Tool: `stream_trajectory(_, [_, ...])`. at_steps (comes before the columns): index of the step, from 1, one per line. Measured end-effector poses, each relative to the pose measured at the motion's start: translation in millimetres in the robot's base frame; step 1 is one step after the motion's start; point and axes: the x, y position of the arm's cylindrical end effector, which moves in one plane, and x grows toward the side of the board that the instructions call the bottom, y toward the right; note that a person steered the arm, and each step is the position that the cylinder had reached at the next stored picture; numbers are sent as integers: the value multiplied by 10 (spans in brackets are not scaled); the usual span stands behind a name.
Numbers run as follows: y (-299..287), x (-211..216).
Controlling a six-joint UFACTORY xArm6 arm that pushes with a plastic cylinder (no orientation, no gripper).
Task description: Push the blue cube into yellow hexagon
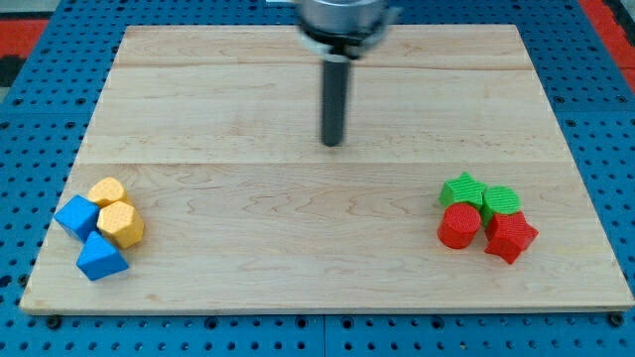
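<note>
Wooden desk (298, 248) made of pale planks, sitting on a blue pegboard (30, 129) with a red strip at the view's top corners. No fingers on this arm, so apart or together doesn't apply; it ends in a straight dark rod. My tip (331, 144) sits on the desk in the upper middle, a bit right of centre, well apart from every block.

Left cluster, near the view's bottom-left corner of the desk: blue cube (76, 215) on the far left of the group, turned so it reads as a diamond. Yellow hexagon (121, 224) is just to its right, touching or nearly touching it; can't tell for sure. A second yellow block (105, 190) sits just above that, touching the hexagon; shape rounded or hex-like, unclear. Second blue block (100, 258) below, angular and wedge-like, touching the hexagon's lower left and just beside the cube.

Right cluster, near the view's right edge at about the same height: green star (461, 188) at top left, green block (502, 199) at top right, shape unclear. Red cylinder (457, 226) at bottom left, red star (510, 237) at bottom right. All four packed tight together.

Tip is roughly between the two clusters horizontally, higher up in the view than both.
</note>
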Motion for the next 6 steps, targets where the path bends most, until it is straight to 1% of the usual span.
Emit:
stream_trajectory(2, [-2120,-36])
stream_trajectory(3, [-2777,233])
stream_trajectory(4, [-2784,490])
stream_trajectory(6, [-2753,1196])
